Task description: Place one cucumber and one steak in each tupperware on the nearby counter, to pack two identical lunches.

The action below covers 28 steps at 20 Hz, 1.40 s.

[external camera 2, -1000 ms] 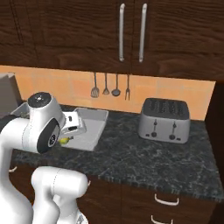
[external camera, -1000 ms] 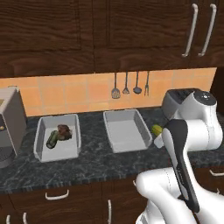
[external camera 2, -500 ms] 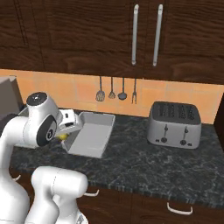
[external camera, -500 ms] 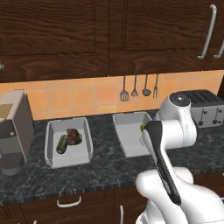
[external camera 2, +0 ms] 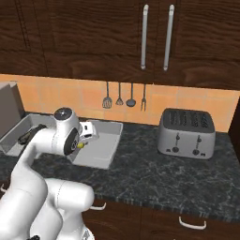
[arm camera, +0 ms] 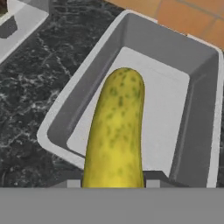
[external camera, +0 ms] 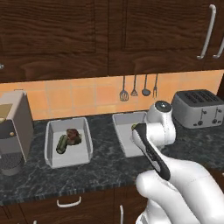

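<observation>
The surface (external camera: 105,166) was a long black-grey marbled stone top over dark wood drawers with curved silver handles, backed by orange tile and dark wood wall cabinets. Four utensils (external camera: 139,89) hung on the tile, a silver four-slot toaster (external camera 2: 186,133) stood toward the right, and a grey appliance (external camera: 13,131) stood at the far left.

Two light grey trays sat side by side on the surface. The left tupperware (external camera: 85,153) held a dark green cucumber (external camera: 62,143) touching a lumpy brown-red steak (external camera: 73,136). The right tupperware (arm camera: 199,131) had a bare floor.

The pincer (arm camera: 113,181) pinched the pale yellow-green cucumber (arm camera: 116,131), speckled and blunt-ended, which hung above the right tupperware, pointing over its near wall toward the middle.
</observation>
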Motion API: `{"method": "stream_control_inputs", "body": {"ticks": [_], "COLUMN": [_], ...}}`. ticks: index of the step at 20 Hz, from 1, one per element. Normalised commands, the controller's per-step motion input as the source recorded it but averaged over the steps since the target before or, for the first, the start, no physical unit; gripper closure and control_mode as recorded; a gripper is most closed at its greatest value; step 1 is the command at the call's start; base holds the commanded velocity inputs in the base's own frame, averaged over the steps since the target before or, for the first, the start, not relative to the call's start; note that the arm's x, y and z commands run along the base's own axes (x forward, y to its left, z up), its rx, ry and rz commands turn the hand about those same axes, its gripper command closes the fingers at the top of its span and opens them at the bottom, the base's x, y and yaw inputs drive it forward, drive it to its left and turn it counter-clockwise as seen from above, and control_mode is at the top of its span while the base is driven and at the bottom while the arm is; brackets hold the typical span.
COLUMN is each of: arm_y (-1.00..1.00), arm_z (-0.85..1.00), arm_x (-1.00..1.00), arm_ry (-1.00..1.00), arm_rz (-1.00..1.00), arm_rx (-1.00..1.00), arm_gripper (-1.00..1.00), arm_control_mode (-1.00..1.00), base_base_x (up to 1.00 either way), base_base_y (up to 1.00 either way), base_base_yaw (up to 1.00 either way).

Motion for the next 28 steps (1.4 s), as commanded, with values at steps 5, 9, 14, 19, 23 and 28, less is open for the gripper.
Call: {"method": "stream_control_inputs", "body": {"ticks": [5,9,14,19,23,28], "arm_y": [0.0,0.0,0.0,0.04,0.0,-0.01], "arm_z": [-0.49,-0.47,-0.38,0.53,1.0,1.0], "arm_x": [0.89,0.89,0.7,-0.11,-0.46,-0.86], "arm_ry": [0.08,0.03,0.02,-0.06,-0.02,0.01], "arm_rz": [0.0,-0.01,-0.04,0.0,-0.04,-0.07], "arm_rx": [0.09,0.02,0.0,0.0,0.0,0.0], "arm_gripper": [1.0,1.0,-1.0,-1.0,-1.0,-1.0], "arm_control_mode": [-1.0,-1.0,-1.0,-1.0,-1.0,-1.0], "base_base_x": [0.0,0.0,0.0,0.0,0.0,0.0], "base_base_y": [0.0,0.0,0.0,0.0,0.0,0.0], "base_base_yaw": [0.0,0.0,0.0,0.0,0.0,0.0]}}
